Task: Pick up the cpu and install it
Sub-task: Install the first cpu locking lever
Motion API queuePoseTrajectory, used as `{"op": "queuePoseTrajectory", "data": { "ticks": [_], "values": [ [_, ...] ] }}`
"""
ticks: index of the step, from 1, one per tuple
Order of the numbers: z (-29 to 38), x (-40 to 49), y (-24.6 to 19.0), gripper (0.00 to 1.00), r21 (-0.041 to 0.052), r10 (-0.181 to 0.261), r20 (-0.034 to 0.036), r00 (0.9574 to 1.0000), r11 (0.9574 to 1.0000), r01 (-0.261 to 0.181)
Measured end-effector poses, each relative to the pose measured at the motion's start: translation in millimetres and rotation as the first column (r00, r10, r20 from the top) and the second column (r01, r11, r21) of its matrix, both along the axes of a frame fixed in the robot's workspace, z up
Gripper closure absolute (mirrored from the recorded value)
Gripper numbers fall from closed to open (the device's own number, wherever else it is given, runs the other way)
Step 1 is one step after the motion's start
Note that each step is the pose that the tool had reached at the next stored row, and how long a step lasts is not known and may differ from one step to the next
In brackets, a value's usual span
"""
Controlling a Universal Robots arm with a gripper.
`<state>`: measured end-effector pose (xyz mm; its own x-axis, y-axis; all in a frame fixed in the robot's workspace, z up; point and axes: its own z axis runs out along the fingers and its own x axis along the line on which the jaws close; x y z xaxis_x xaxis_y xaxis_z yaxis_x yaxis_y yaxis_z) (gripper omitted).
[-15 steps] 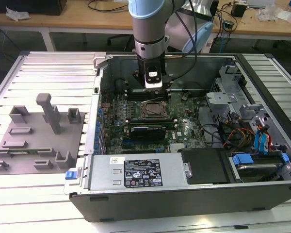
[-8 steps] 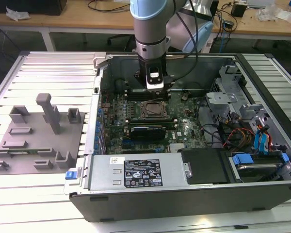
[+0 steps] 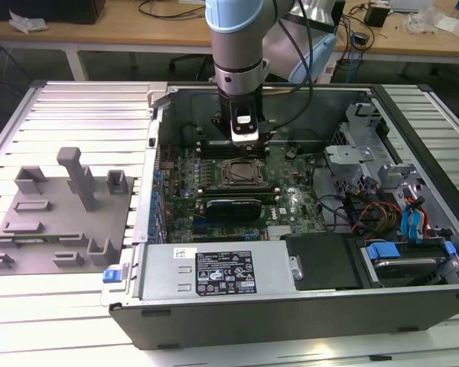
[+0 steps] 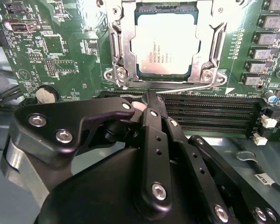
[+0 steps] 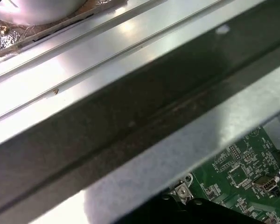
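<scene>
The cpu [image 4: 165,39], a square chip with a pale silver top, lies flat inside the motherboard socket [image 4: 116,51], whose metal frame stands around it. In the second wrist view my gripper [image 4: 151,95] is shut, its black fingers [image 4: 155,122] pressed together with nothing visible between them. The tips sit just off the socket's edge, by a thin metal lever [image 4: 186,87] and over the memory slots [image 4: 210,112]. In the exterior view the gripper [image 3: 245,145] hangs inside the open computer case, just behind the socket [image 3: 243,174].
A grey plastic fixture [image 3: 61,206] with upright blocks lies on the slatted table at the exterior view's left. The power supply [image 3: 222,271] lines the case's front, with drive bays and blue latches [image 3: 382,251] at the right. The case wall [image 5: 130,126] passes close in the first wrist view.
</scene>
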<state>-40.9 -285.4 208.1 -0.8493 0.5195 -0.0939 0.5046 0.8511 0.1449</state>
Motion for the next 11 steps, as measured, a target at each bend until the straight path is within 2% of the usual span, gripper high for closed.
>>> {"op": "queuePoseTrajectory", "data": {
  "ticks": [6, 11],
  "values": [
    [-1.6, 0.0, 0.0, 0.89, -0.001, 0.0, 0.0005, 1.0, 1.0, 0.0],
    [-6.5, 1.9, -1.4, 0.89, -0.0094, 0.0, -0.0002, 1.0, 1.0, 0.0]
  ]
}}
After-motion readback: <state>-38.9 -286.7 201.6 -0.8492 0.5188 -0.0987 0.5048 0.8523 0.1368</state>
